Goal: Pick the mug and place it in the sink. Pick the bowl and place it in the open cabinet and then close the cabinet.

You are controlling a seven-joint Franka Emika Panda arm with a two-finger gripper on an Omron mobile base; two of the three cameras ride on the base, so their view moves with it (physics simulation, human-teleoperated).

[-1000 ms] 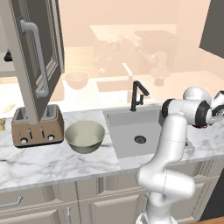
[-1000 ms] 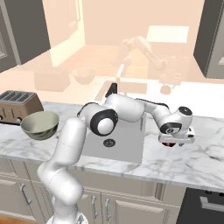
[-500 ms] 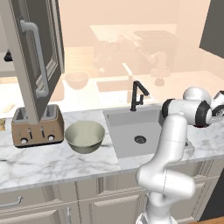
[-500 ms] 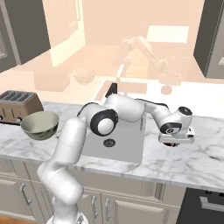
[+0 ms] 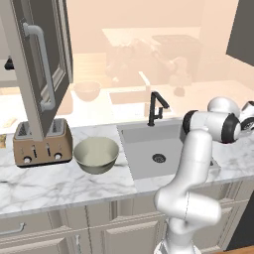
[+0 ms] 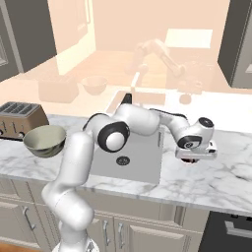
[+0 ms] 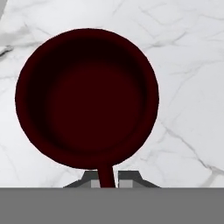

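From above, the hand view shows a dark red mug (image 7: 87, 96) standing upright on white marble. My gripper (image 7: 105, 177) is shut on the narrow handle strip that comes off the mug's near rim. In the right base view the gripper (image 6: 196, 157) hangs low over the counter right of the sink (image 6: 147, 160), with the mug mostly hidden under the hand. The cream-grey bowl (image 5: 95, 154) (image 6: 44, 139) sits on the counter left of the sink (image 5: 144, 166). The cabinet's door (image 5: 39, 64) stands open above the toaster.
A toaster (image 5: 38, 144) (image 6: 19, 118) stands left of the bowl, under the open door. A black faucet (image 5: 156, 106) rises behind the basin. My arm (image 6: 142, 120) stretches across the sink toward the right counter.
The fingers have shut on the mug's handle. The arm has shifted slightly; the bowl and the cabinet door have stayed where they were.
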